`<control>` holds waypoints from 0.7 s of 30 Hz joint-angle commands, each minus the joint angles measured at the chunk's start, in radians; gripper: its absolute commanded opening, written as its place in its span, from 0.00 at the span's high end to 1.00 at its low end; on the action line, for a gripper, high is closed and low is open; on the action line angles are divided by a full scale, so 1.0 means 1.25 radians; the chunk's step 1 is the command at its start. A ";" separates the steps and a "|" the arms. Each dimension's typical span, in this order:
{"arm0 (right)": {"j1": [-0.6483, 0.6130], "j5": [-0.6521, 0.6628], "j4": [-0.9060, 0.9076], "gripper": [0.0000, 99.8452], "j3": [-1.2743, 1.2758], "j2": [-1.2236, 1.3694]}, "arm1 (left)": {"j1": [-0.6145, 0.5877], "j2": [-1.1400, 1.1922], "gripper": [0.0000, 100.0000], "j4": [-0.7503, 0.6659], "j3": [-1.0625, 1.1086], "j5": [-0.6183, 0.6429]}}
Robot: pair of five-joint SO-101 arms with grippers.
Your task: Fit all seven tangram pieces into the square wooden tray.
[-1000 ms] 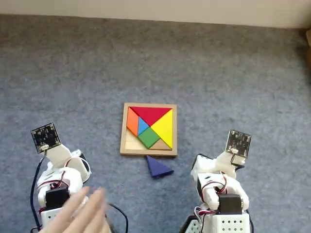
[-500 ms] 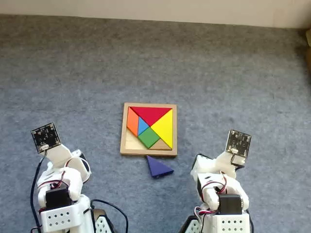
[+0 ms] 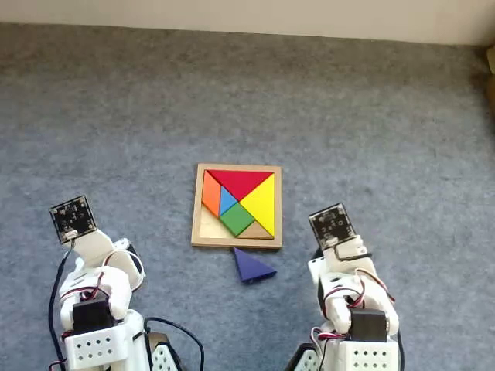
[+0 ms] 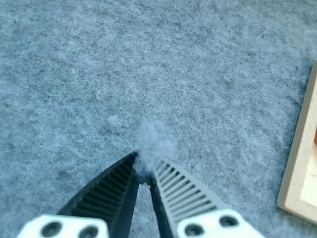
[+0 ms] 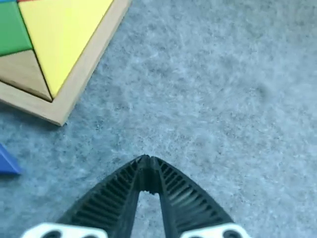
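The square wooden tray [image 3: 196, 232] lies mid-carpet and holds a red triangle [image 3: 240, 182], a yellow triangle [image 3: 263, 202], an orange piece [image 3: 209, 195], a small blue triangle [image 3: 227, 202], a green square [image 3: 237, 219] and a tan triangle [image 3: 260, 229]. Its near left corner is bare. A dark blue triangle [image 3: 251, 265] lies on the carpet just in front of the tray. My left gripper [image 4: 143, 167] is shut over carpet, with the tray's edge [image 4: 299, 168] off to one side. My right gripper [image 5: 147, 162] is shut, near the tray's corner [image 5: 62, 116] and the dark blue triangle [image 5: 7, 161].
Grey carpet [image 3: 371, 116] stretches open on all sides of the tray. Both arm bases stand at the near edge, the left one [image 3: 93, 309] and the right one [image 3: 352, 313]. A pale wall strip [image 3: 247, 11] runs along the far side.
A person's hand at the near left has gone out of view. The right arm's wrist has swung left, toward the tray and the dark blue triangle. The left arm has kept still.
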 commanded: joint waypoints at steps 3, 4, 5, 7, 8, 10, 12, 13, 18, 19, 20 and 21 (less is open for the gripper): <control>0.010 0.038 -0.023 0.95 -0.048 -0.003 | -0.010 -0.019 0.99 -0.006 0.017 0.006; 0.008 0.038 -0.010 0.95 -0.088 -0.002 | -0.010 -0.019 0.99 -0.006 0.017 0.006; 0.007 0.039 0.012 0.95 -0.137 0.002 | -0.010 -0.019 0.99 -0.006 0.017 0.006; 0.007 0.041 0.064 0.95 -0.251 0.033 | -0.010 -0.019 0.99 -0.006 0.017 0.006; 0.007 0.047 0.090 0.95 -0.312 0.063 | -0.010 -0.019 0.99 -0.006 0.017 0.006; -0.001 0.055 0.137 0.95 -0.417 0.154 | -0.010 -0.019 0.99 -0.006 0.017 0.006; -0.040 0.053 0.181 0.95 -0.490 0.266 | -0.010 -0.019 0.99 -0.006 0.017 0.006; -0.064 0.052 0.202 0.95 -0.521 0.321 | -0.010 -0.019 0.99 -0.006 0.017 0.006; -0.206 0.025 0.242 0.90 -0.580 0.527 | -0.010 -0.019 0.99 -0.006 0.017 0.006; -0.228 -0.001 0.239 0.86 -0.580 0.551 | -0.010 -0.019 0.99 -0.006 0.017 0.006; -0.255 -0.027 0.229 0.82 -0.580 0.570 | -0.010 -0.019 0.99 -0.006 0.017 0.006; -0.280 -0.048 0.217 0.79 -0.579 0.589 | -0.010 -0.019 0.99 -0.006 0.017 0.006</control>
